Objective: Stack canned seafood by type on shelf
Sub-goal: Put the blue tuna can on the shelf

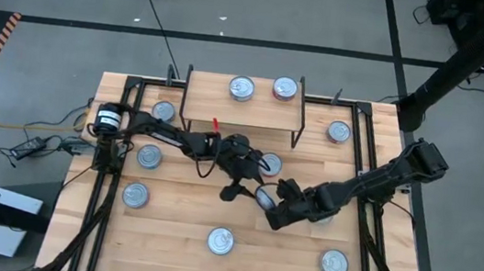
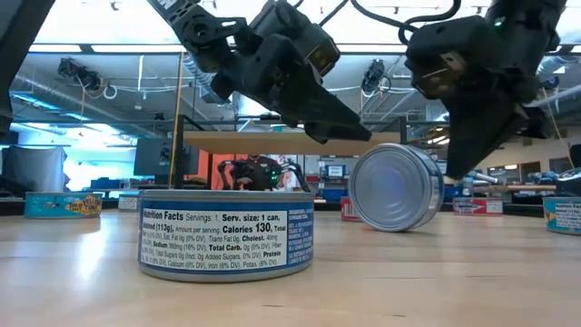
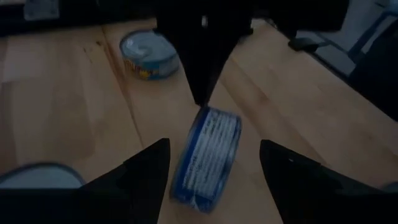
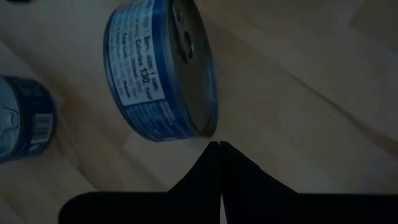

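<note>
**Blue-label can on its edge between the two pincers, mid-tabletop**

One can of seafood, the blue-label can (image 2: 397, 187), stands on its rim near the middle of the tabletop (image 1: 174, 238), flat silver end facing the low camera. Its side label is dark blue with white nutrition print; the pull-tab top shows in the right wrist view (image 4: 163, 71).

Left pincer (image 3: 214, 171): fingers spread wide, one on each side of the tipped can, not closed on it; whether either finger touches it I cannot tell.

Right pincer (image 4: 219, 149): fingers pressed fully together, tip just beside the can's rim, holding nothing.

The shelf (image 1: 209, 106) stands at the far edge of the tabletop, light-wood board on thin black legs. Two cans sit side by side on it: a silver-topped can (image 1: 241, 87) and a red-rimmed can (image 1: 285, 89).

Other cans lie upright and scattered on the tabletop, well apart. The nearest can (image 2: 226, 240) in the low view has a blue nutrition label.
</note>
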### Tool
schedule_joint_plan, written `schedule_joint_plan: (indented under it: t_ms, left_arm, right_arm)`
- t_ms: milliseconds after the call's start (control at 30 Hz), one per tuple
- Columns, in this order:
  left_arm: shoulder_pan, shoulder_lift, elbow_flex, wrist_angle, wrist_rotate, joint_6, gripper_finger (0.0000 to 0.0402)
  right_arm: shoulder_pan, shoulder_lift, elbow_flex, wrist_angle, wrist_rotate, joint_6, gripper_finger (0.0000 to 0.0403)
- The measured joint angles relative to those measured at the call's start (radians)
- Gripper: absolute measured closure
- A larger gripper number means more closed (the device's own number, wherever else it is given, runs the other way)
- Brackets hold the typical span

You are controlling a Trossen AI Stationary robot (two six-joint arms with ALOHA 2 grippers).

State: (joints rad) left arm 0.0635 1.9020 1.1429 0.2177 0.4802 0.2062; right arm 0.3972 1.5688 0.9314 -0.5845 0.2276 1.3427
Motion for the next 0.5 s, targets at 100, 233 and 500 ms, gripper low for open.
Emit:
schedule_joint_plan:
  t_ms: [100,233,500]
  left_arm:
    - [0.000,0.005,-0.001,-0.017,-0.007,-0.003,0.0147]
    - [0.000,0.005,0.000,-0.003,-0.032,0.027,0.0147]
    - [0.000,0.043,0.006,0.005,-0.033,0.051,0.0147]
  right_arm:
    - [-0.015,0.000,0.000,0.009,0.000,-0.016,0.0397]
    - [-0.030,0.000,0.000,0.027,0.000,-0.038,0.0397]
    - [-0.060,-0.001,0.000,0.052,0.000,-0.079,0.0397]
